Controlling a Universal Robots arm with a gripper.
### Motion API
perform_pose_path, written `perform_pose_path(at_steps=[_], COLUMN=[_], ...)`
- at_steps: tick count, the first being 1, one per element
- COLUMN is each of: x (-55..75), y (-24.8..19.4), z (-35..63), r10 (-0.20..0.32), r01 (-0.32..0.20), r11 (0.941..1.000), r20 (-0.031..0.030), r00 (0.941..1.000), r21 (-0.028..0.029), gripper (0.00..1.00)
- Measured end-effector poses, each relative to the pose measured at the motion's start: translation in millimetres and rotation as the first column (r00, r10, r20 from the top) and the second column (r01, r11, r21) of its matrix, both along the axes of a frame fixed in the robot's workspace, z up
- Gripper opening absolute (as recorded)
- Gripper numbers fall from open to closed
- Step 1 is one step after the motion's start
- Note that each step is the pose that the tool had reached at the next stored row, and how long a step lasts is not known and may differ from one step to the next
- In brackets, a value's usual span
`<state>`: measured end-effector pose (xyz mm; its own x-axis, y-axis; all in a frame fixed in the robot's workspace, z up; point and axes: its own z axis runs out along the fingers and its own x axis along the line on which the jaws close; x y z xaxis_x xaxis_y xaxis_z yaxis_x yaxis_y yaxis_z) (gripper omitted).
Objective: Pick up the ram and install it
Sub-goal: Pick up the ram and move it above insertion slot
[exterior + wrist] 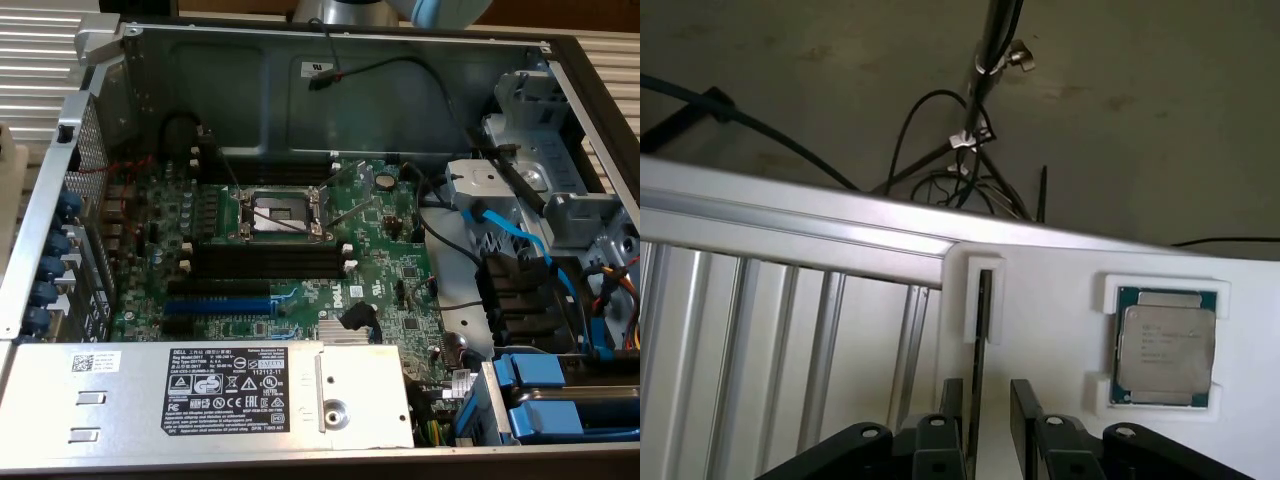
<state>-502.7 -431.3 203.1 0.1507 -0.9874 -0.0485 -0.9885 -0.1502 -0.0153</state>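
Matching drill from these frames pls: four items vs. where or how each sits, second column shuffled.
Items
A. ram
B. CPU
C. blue slot
D. gripper

Place or state
1. on the motherboard inside the case
2. open, one finger on either side of the ram
3. lying flat in a recess of the white holder
4. standing on edge in a narrow slot of the white holder

Pairs: A-4, B-3, C-1, D-2
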Motion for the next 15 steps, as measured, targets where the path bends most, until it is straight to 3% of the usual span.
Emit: perform_pose_path(at_steps=[8,15], x=[0.0,0.0], y=[-0.6,-0.8], z=[-0.9,-1.0], r10=[0.0,0.0], r01=[0.0,0.0], r11=[1.0,1.0], r20=[-0.0071,-0.0077], r00=[1.0,1.0], r21=[0.0005,0.0009], gripper=[0.33,0.33])
